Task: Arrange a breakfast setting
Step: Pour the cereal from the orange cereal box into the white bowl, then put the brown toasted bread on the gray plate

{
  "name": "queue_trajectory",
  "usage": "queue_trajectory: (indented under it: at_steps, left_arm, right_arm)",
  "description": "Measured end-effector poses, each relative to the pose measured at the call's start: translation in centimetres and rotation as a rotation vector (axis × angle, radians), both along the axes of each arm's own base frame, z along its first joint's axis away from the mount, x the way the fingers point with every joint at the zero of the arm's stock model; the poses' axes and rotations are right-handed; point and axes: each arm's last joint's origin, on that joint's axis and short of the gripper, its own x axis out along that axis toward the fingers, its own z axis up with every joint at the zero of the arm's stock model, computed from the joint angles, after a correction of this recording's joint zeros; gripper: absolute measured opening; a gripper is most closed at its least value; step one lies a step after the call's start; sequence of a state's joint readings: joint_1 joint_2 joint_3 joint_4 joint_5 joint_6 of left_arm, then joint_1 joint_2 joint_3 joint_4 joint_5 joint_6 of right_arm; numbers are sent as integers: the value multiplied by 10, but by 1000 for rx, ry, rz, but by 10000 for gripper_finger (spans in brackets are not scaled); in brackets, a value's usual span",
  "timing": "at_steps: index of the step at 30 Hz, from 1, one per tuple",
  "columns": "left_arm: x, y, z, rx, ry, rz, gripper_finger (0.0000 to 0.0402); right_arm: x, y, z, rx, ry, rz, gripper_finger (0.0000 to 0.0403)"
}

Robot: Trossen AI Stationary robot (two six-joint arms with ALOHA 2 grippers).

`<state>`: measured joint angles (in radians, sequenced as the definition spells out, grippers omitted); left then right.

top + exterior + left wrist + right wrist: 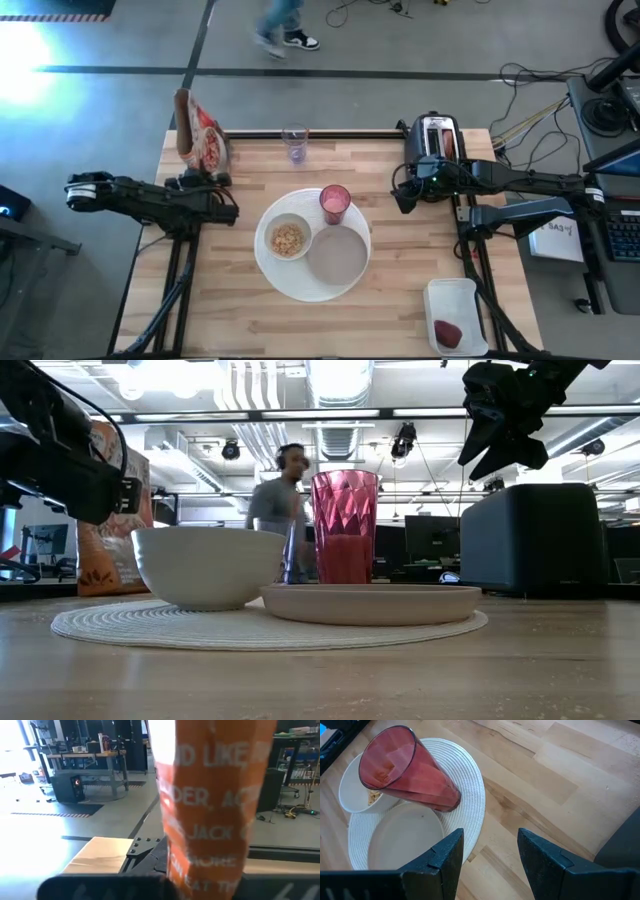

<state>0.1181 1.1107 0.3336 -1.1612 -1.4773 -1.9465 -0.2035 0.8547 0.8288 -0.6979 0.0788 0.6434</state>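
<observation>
A round white woven mat (300,285) lies mid-table. On it stand a small white bowl (288,240) with cereal, a pale plate (338,256) and a pink tumbler (335,203). A dark-red fruit (447,333) lies in a white tray (470,300) at the near right. The bread piece does not plainly show. My right gripper (490,837) is open and empty, raised between the toaster (437,140) and the tumbler (405,767). My left gripper (208,182) is at the upper part of an orange bag (200,140), which fills the left wrist view (210,805).
A clear tumbler (294,143) stands at the far edge. The black-and-silver toaster stands at the far right, just behind my right gripper (403,197). Bare wood lies between the mat and the tray. A person (285,510) walks behind the table.
</observation>
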Motion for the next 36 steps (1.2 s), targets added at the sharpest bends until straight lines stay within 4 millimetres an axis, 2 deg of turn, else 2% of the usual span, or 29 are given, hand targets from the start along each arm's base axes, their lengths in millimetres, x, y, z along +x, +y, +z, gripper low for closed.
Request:
queue_trajectory:
  at_steps: [7, 15, 21, 27, 36]
  left_arm:
    - [7, 0, 5, -130, -50, 46, 54]
    - [24, 1, 20, -306, -44, 59, 125]
    - [32, 0, 30, -400, -62, 56, 165]
    - [39, -1, 37, -509, -89, 49, 185]
    - [43, -10, 40, -638, -87, 17, 193]
  right_arm:
    - [0, 0, 0, 0, 0, 0, 176]
    - [0, 0, 0, 0, 0, 0, 176]
    - [0, 0, 0, 0, 0, 0, 176]
    - [0, 0, 0, 0, 0, 0, 176]
    - [0, 0, 0, 0, 0, 0, 176]
